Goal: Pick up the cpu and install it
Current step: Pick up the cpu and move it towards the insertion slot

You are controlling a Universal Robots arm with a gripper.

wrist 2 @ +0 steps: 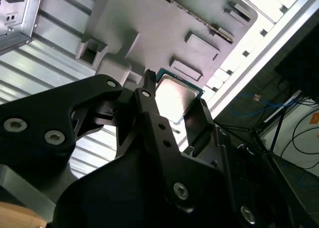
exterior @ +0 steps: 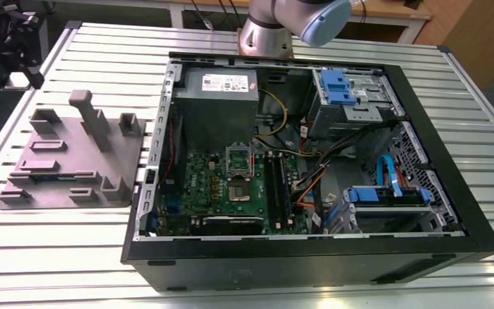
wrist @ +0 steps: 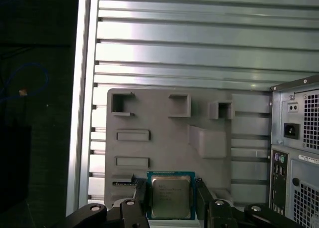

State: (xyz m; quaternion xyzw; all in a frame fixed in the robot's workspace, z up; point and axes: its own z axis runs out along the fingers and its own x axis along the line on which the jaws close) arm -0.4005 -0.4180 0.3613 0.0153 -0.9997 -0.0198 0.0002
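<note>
The cpu [wrist: 171,195] is a small square chip with a silver-grey top and a green edge. It sits between the black fingertips of my gripper [wrist: 171,200], which is shut on its two opposite sides. In both wrist views it hangs well above the grey holder tray [wrist: 164,113]. In the second wrist view the cpu [wrist 2: 175,94] shows from an angle, with one finger [wrist 2: 147,91] on each side of it and the gripper [wrist 2: 174,102] closed on it. The exterior view has the green motherboard [exterior: 229,183] in the open computer case, its square socket [exterior: 240,168] uncovered.
The open black computer case [exterior: 316,257] lies on a slatted metal table [exterior: 75,257], with the holder tray [exterior: 67,158] and its upright posts on the exterior view's left. Cables, blue drive bays [exterior: 341,90] and a power supply [exterior: 217,84] crowd the case. The arm's base [exterior: 269,32] stands behind it.
</note>
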